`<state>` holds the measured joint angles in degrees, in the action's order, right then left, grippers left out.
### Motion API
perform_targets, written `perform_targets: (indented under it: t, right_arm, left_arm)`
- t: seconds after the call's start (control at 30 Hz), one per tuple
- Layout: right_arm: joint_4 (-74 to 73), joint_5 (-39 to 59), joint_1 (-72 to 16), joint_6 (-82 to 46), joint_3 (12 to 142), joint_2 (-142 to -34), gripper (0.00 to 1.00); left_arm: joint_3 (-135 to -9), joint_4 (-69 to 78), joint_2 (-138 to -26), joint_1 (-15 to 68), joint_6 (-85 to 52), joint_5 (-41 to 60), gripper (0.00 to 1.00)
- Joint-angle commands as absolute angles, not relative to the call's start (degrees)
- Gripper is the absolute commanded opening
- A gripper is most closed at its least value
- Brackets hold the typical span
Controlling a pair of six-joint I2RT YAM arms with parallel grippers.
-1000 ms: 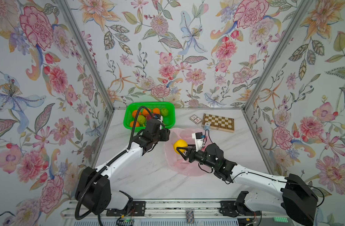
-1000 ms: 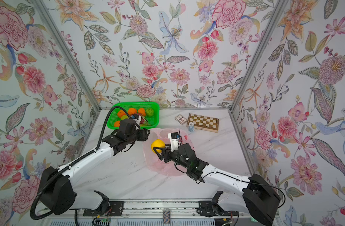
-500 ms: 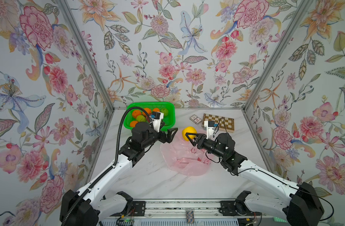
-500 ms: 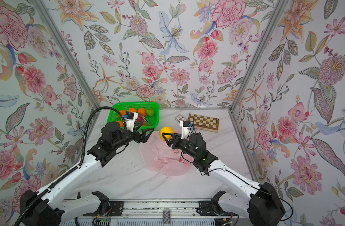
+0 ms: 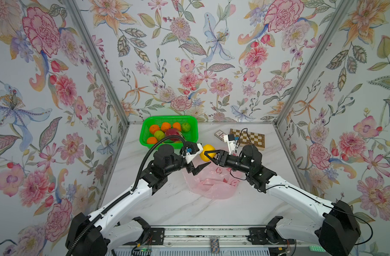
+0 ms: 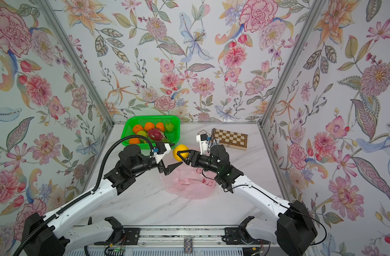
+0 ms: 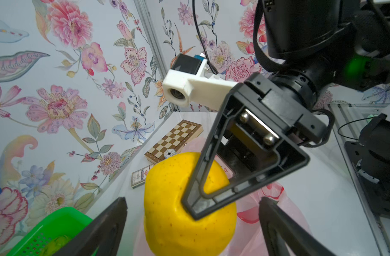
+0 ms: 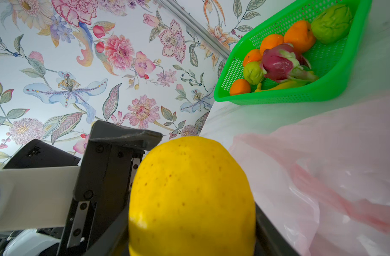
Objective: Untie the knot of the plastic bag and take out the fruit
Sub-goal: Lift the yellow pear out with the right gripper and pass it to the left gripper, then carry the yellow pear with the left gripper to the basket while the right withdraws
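Note:
My right gripper point(image 5: 209, 155) point(image 6: 181, 155) point(image 8: 192, 232) is shut on a yellow round fruit point(image 5: 208, 150) point(image 6: 180, 150) point(image 7: 180, 217) point(image 8: 189, 190) and holds it in the air above the table, over the plastic bag. My left gripper point(image 5: 200, 157) point(image 6: 175, 156) point(image 7: 193, 200) is open, with one finger on each side of that fruit and not touching it. The plastic bag point(image 5: 211, 185) point(image 6: 189, 186) point(image 7: 271, 199) point(image 8: 333, 159) lies slack and flattened on the marble table. No knot shows on it.
A green basket point(image 5: 145, 136) point(image 6: 126, 134) point(image 8: 300, 96) at the back left holds oranges, green fruits and a dragon fruit point(image 5: 173, 134) point(image 8: 278, 63). A folded chessboard point(image 5: 248, 139) point(image 6: 230, 138) and a small card box point(image 5: 219, 134) lie at the back right.
The right gripper has raised the yellow fruit a little higher over the bag and moved it slightly back. The left gripper left the basket, opened, and now straddles the fruit.

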<state>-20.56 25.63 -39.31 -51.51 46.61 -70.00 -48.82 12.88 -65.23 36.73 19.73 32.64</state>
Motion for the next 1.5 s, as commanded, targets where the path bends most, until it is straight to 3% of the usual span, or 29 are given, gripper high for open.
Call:
perform_targets:
  t: [0.0, 0.37, 0.4, 0.5, 0.63, 0.9, 1.2, 1.47]
  right_arm:
    - [-21.28, 27.16, -40.15, -52.55, 48.52, -70.09, 0.41]
    - [-21.79, 27.25, -41.22, -52.95, 48.79, -69.81, 0.44]
    - [-21.92, 26.89, -41.22, -52.83, 48.74, -69.52, 0.48]
    - [-21.80, 22.07, -41.39, -51.12, 47.67, -67.13, 0.79]
    - [-22.89, 14.38, -41.20, -47.95, 44.71, -62.05, 0.98]
    - [-20.82, 9.82, -40.03, -47.26, 41.67, -58.25, 0.99]
    - [-18.36, 9.23, -39.78, -48.00, 40.83, -58.45, 0.99]
    - [-14.51, 10.35, -39.55, -47.74, 41.88, -59.63, 0.99]
  left_arm:
    - [-48.95, 14.81, -66.40, 37.62, 23.41, 33.27, 0.85]
    - [-49.62, 16.36, -67.63, 37.84, 21.94, 28.90, 0.55]
    - [-49.91, 16.39, -67.71, 37.88, 20.87, 27.65, 0.53]
    - [-50.48, 16.51, -67.78, 37.88, 18.20, 24.45, 0.47]
    - [-50.62, 18.50, -67.90, 37.10, 12.58, 19.46, 0.39]
    - [-59.88, 11.75, -73.30, 32.11, 1.78, 4.32, 0.32]
    - [-78.20, -4.54, -87.93, 23.57, -7.84, 2.97, 0.32]
    - [-103.84, -24.70, -109.32, 20.17, -11.42, 0.36, 0.29]
